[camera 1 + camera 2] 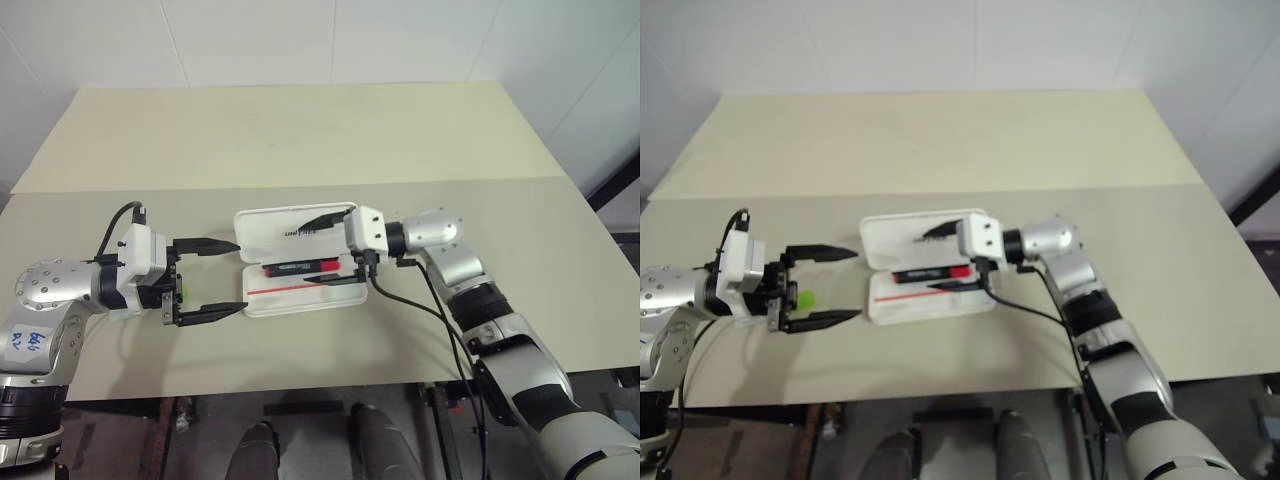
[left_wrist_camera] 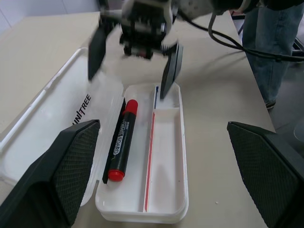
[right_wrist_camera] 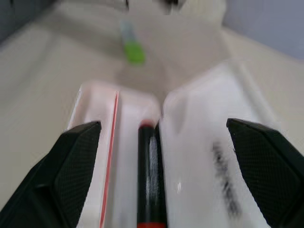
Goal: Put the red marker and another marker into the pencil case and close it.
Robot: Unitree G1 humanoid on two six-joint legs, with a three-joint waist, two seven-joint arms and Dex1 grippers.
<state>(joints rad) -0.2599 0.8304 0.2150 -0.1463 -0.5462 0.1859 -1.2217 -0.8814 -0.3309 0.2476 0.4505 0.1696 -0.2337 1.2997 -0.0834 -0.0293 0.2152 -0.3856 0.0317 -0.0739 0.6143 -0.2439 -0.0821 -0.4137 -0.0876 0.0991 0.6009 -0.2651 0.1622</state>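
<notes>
Above the open pencil case (image 1: 300, 260), the right gripper (image 1: 334, 249) stands with its two black fingers spread wide and nothing between them, one finger over the lid near the dark lettering, the other over the tray's near wall. Directly below, the red marker (image 1: 300, 268) lies flat in the tray, lengthwise along the hinge side, its red cap toward the right arm and free of both fingers. A thin red-and-blue divider line (image 2: 149, 159) runs the length of the tray beside it.

Facing it from the case's other end, the left gripper (image 1: 218, 279) is likewise fully spread and empty, its fingertips pointing at the case and stopping just short of its short end. Behind those fingers, close under the left wrist, the bright green end of another marker (image 1: 805, 298) shows on the tabletop, well outside the case; the right wrist view shows it lying beyond the case's far end, its pale barrel blurred.

The case sits with its lid folded back flat, around the middle of the pale table (image 1: 300, 140), nearer the front edge than the back. At the table's right edge, in the left wrist view, stands a person in blue trousers (image 2: 266, 42).
</notes>
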